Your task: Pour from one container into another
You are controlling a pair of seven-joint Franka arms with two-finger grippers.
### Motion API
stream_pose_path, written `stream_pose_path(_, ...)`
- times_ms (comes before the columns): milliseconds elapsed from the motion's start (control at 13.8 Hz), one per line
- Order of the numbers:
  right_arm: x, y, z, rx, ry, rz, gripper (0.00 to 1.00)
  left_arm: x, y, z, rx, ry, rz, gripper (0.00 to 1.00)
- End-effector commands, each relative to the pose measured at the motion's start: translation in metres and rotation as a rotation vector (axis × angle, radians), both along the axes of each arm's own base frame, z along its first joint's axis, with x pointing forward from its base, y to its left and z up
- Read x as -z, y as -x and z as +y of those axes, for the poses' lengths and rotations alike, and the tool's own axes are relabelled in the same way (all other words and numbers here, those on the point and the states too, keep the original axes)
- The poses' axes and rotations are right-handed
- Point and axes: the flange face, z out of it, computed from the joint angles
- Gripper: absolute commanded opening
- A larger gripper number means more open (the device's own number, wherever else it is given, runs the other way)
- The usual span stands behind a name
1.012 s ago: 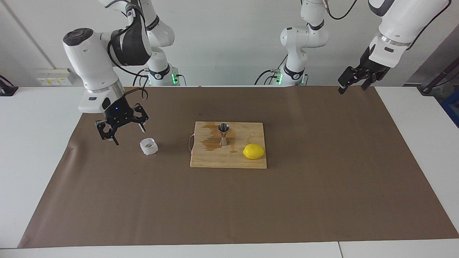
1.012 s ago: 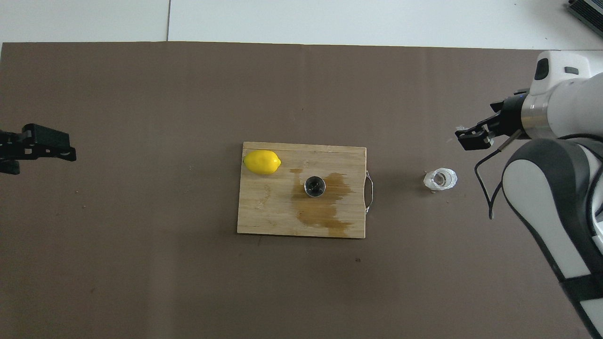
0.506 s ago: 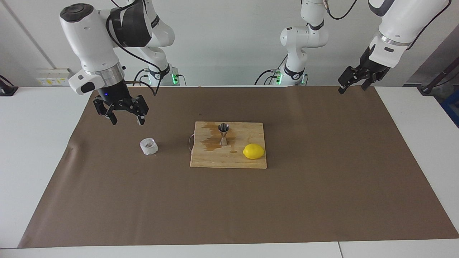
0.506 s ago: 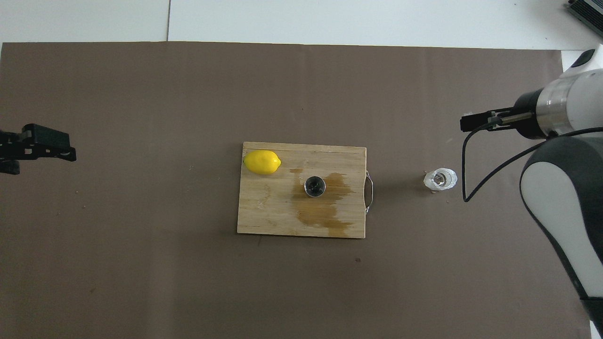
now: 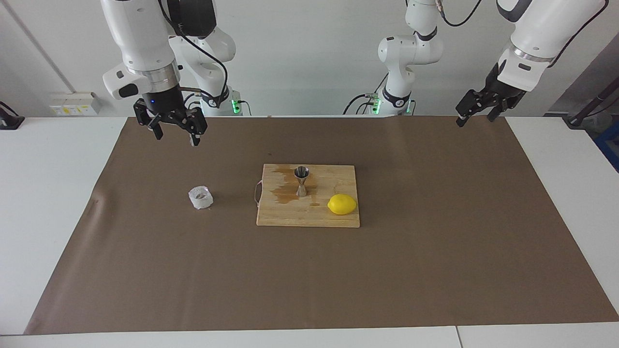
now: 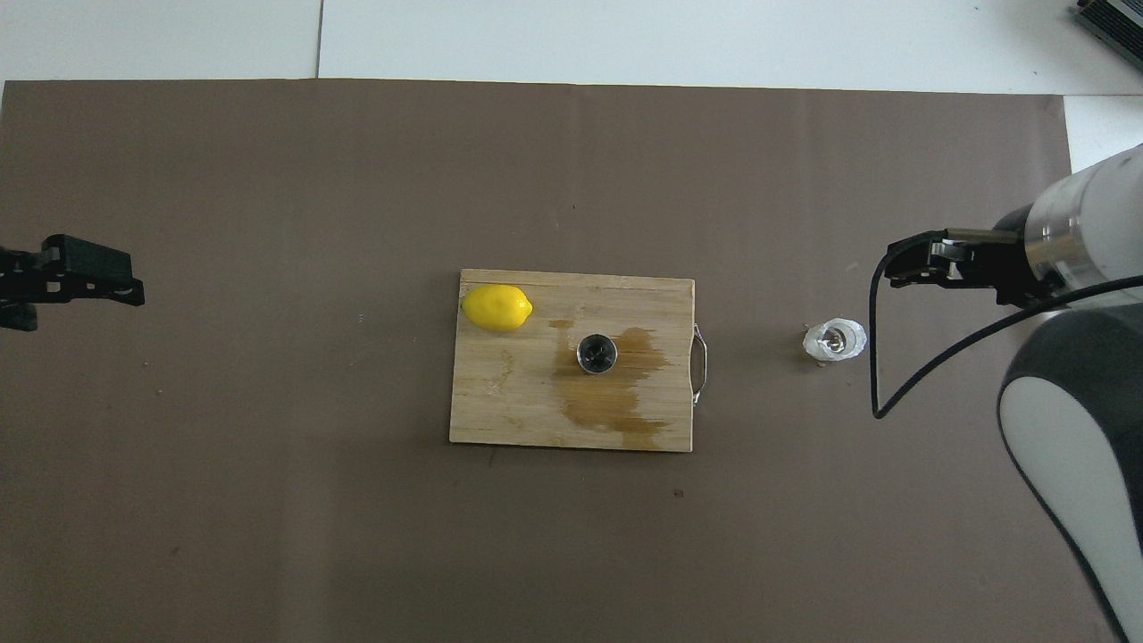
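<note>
- The whitish cup (image 5: pixel 200 197) stands upright on the brown paper cover (image 5: pixel 309 270), apart from the cutting board (image 5: pixel 309 215), toward the right arm's end of the table (image 5: pixel 43 193); nothing holds it.
- The steel jigger (image 5: pixel 302 181) stands upright on the board, in a brown wet patch (image 6: pixel 616 397) that spreads over the wood around its foot. A lemon (image 5: pixel 342 204) lies on the same board, beside the jigger and a little farther from the robots.
- The right end effector (image 5: pixel 174 130) hangs high over the cover, empty, jaws wide apart, well above the cup.
- The left end effector (image 5: pixel 476 113) waits, open and empty, over the cover's side at the left arm's end.
- Judged from this, the pour looks done and the cup set down; the spill suggests some liquid missed the jigger.
- If another pour is wanted, the crinkled wall looks soft, so a gentle grip low on the cup seems wise, with the lip brought right over the jigger's narrow mouth and a slow tilt.
- The jigger's narrow waist makes it easy to tip; approach clear of it.
- The cover lies flat on a white table; a pale wall, wall sockets (image 5: pixel 75 104) and the arm bases stand at the robots' end.
</note>
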Motion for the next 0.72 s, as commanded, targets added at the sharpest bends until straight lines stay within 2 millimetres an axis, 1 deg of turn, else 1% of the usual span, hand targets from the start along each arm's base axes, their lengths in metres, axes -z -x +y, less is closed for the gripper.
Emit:
stream_pose_path(0, -0.001, 0.020, -0.013, 0.006, -0.051, 0.048, 1.00, 0.000, 0.010, 0.003, -0.007, 0.011, 0.007, 1.00)
stream_pose_path(72, 0.001, 0.020, -0.026, -0.010, -0.056, 0.056, 1.00, 0.000, 0.010, 0.004, -0.008, 0.011, 0.007, 1.00)
stream_pose_path(145, 0.001, 0.016, -0.038, -0.033, -0.070, 0.046, 1.00, 0.000, 0.010, 0.003, -0.007, 0.011, 0.007, 1.00)
stream_pose_path(217, 0.000, 0.013, -0.045, -0.049, -0.077, 0.042, 1.00, 0.000, 0.010, 0.004, -0.008, 0.011, 0.007, 1.00)
stream_pose_path(289, 0.000, 0.013, -0.047, -0.070, -0.074, 0.048, 1.00, 0.000, 0.010, 0.004, -0.008, 0.011, 0.007, 1.00)
stream_pose_path(361, 0.001, 0.014, -0.043, -0.078, -0.054, 0.055, 1.00, 0.000, 0.010, 0.004, -0.008, 0.011, 0.007, 1.00)
stream_pose_path(650, 0.004, 0.012, -0.047, -0.068, -0.046, 0.047, 1.00, 0.000, 0.010, 0.003, -0.007, 0.011, 0.007, 1.00)
